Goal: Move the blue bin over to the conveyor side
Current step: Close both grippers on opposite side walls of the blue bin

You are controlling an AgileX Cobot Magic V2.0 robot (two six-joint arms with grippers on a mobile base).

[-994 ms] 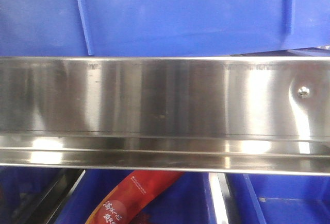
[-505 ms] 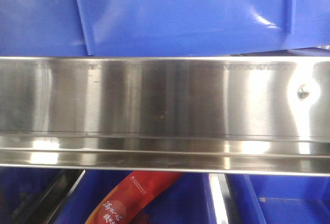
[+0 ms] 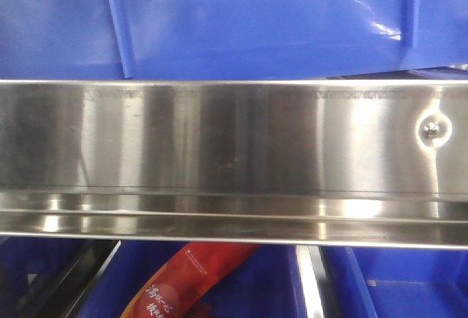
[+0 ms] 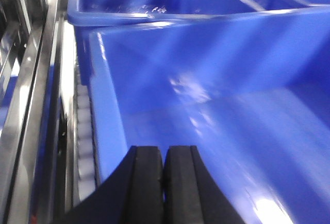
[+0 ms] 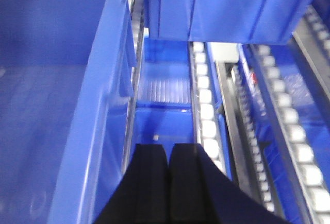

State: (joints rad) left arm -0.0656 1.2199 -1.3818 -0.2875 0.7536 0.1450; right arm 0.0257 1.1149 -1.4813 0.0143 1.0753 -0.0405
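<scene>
**Left gripper (image 4: 164, 154) and right gripper (image 5: 168, 152) pressed closed on nothing; blue bin (image 3: 256, 18) on the rack**

Both pairs of black fingers sit together with nothing visible between them, so neither arm has a hold on the load.

The blue bin fills the top of the front view, its ribbed wall standing just above the stainless rail (image 3: 234, 142). The left gripper hangs over the bin's interior, near its left wall (image 4: 105, 105). The right gripper is outside a bin wall (image 5: 98, 95), over the gap between that wall and a roller track (image 5: 206, 116).

Below the rail lies the lower crate (image 3: 256, 292), holding a red packet (image 3: 190, 274). A screw (image 3: 432, 129) marks the rail's right end.

No view shows the belt, so the move looks barely begun. By my reading, gripping or bracing the bin, carrying it and setting it down all remain.
</scene>
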